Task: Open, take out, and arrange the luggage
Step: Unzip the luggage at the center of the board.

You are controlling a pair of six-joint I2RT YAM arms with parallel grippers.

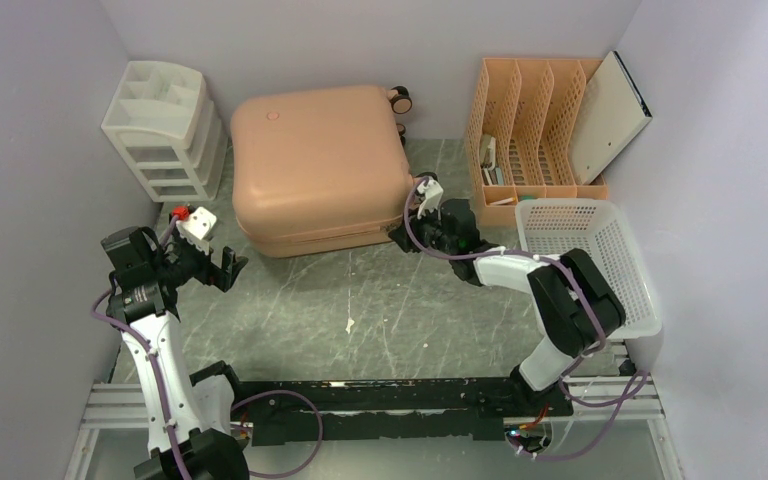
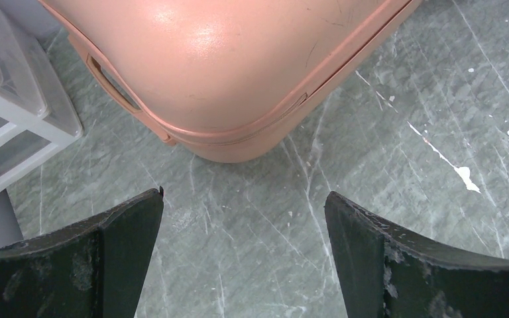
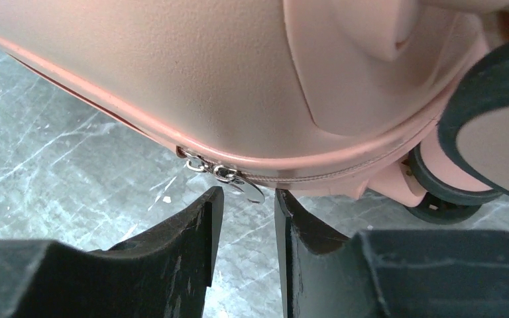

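The salmon-pink luggage (image 1: 318,165) lies flat and closed at the back middle of the table, wheels (image 1: 399,98) toward the right rear. My right gripper (image 1: 401,236) is at its near right corner. In the right wrist view the jaws (image 3: 247,194) are narrowly parted, with the silver zipper pull (image 3: 246,187) hanging just in front of the gap, not pinched. A black wheel (image 3: 452,189) shows to the right. My left gripper (image 1: 228,268) is wide open and empty, a little short of the luggage's near left corner (image 2: 238,86).
A white drawer unit (image 1: 168,128) stands left of the luggage. An orange slotted file rack (image 1: 530,130) with a white board stands at the back right. A white mesh basket (image 1: 590,260) sits by the right arm. The green marble tabletop (image 1: 360,310) lies in front.
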